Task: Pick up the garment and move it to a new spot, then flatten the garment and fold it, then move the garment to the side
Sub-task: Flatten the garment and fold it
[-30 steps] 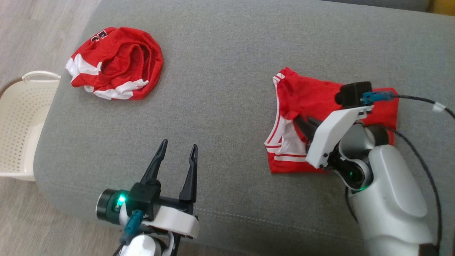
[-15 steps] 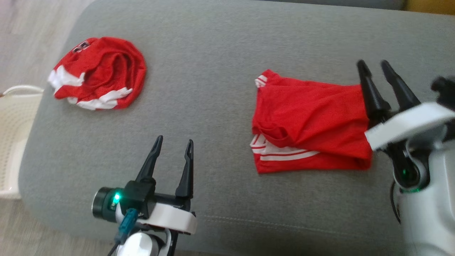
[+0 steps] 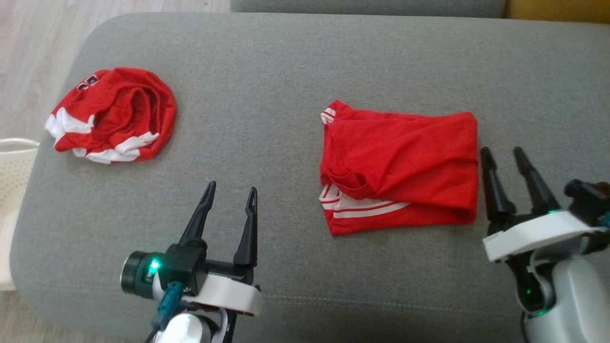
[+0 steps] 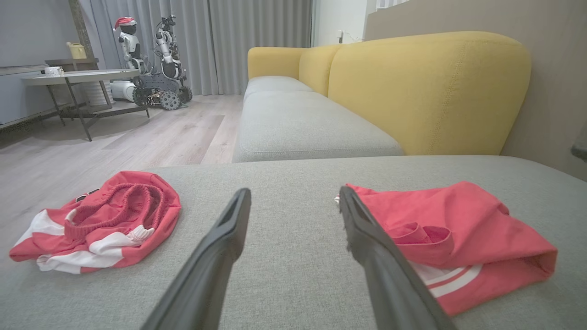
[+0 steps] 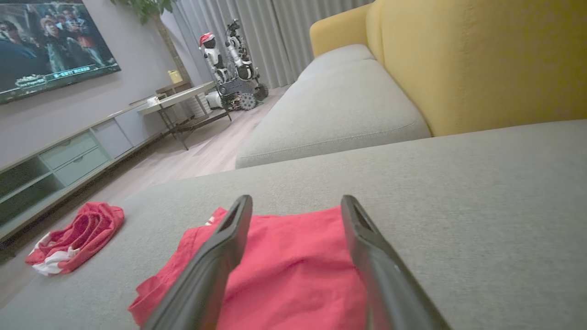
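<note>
Dark right jaws apart beside garment [image 3: 400,162]

A grey sofa seat [image 3: 286,57] spans the head view, with pale plank floor [image 3: 38,33] at upper left and a white perforated basket [image 3: 12,176] at the left edge. In the wrist views a yellow backrest [image 4: 426,91] stands at upper right, grey curtains [image 4: 257,41] hang at top centre, and a lit television [image 5: 50,41] hangs above a low cabinet [image 5: 69,158].
</note>
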Tool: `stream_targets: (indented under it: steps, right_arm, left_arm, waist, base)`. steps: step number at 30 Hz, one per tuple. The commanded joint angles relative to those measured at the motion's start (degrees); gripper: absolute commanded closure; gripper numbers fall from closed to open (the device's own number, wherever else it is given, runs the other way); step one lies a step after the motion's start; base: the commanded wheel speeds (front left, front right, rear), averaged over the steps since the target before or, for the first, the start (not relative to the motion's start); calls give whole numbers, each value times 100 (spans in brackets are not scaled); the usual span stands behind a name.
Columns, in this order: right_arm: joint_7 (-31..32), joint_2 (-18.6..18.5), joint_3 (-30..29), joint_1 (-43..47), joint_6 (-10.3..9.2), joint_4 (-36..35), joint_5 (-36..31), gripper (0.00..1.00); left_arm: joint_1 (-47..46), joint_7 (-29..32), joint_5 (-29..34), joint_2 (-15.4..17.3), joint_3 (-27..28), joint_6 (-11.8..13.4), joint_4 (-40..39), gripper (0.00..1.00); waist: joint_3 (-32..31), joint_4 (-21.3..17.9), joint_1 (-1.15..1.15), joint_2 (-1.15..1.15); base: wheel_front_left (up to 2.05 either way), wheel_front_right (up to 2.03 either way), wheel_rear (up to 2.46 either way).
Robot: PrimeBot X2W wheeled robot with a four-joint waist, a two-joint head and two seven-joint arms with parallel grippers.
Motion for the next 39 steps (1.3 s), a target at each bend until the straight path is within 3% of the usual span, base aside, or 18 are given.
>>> stream_targets:
  steps: [1, 9, 14, 18, 23, 29, 31, 34, 38, 39]
  right_arm:
    - [-57, -41, 155, -170, 36, -178, -60, 100]
    - [-175, -12, 575, -730, 36, 664, -610, 100]
    - [-253, 222, 946, -1101, 36, 1737, -1214, 100]
    - [-410, 566, 924, -1255, 36, 2687, -1504, 100]
    - [-745, 759, 1318, -1310, 36, 3342, -1336, 100]
    - [-971, 769, 2989, -1264, 36, 2928, -81, 100]
    - [-1099, 769, 3288, -1339, 36, 2821, 285, 100]
    - [-1376, 770, 2976, -1675, 36, 3047, 215, 100]
    - [-1452, 770, 1761, -1872, 36, 3253, -493, 100]
    - [-1452, 770, 1761, -1872, 36, 3253, -493, 100]
  left_arm:
    - [-112, -30, 40, -34, 174, 2, -200, 0]
    - [-157, -30, -51, -34, 63, 31, -154, 0]
    - [-208, -30, -147, -34, -52, 56, -119, 0]
    - [-253, -30, -201, -34, -155, 63, -80, 0]
    - [-237, -30, -196, -34, -157, 86, -86, 0]
    - [-227, -30, -166, -34, -119, 73, -110, 0]
    - [-237, -30, -148, -34, -117, 68, -116, 0]
    - [-248, -30, -113, -34, -91, 88, -144, 0]
    - [-239, -30, -117, -35, -95, 93, -159, 0]
    - [-239, -30, -117, -35, -95, 93, -159, 0]
  waist:
    - [-9, 32, 0, 0]
    - [62, 380, 0, 0]
    - [129, 672, 0, 0]
    - [157, 913, 0, 0]
    - [175, 1065, 0, 0]
    - [218, 1017, 0, 0]
    - [217, 959, 0, 0]
    - [200, 826, 0, 0]
    - [202, 759, 0, 0]
    - [202, 759, 0, 0]
  base:
    - [0, 0, 0]
    - [0, 0, 0]
    - [0, 0, 0]
    - [0, 0, 0]
    - [0, 0, 0]
    - [0, 0, 0]
    - [0, 0, 0]
    - [0, 0, 0]
    - [0, 0, 0]
    - [0, 0, 0]
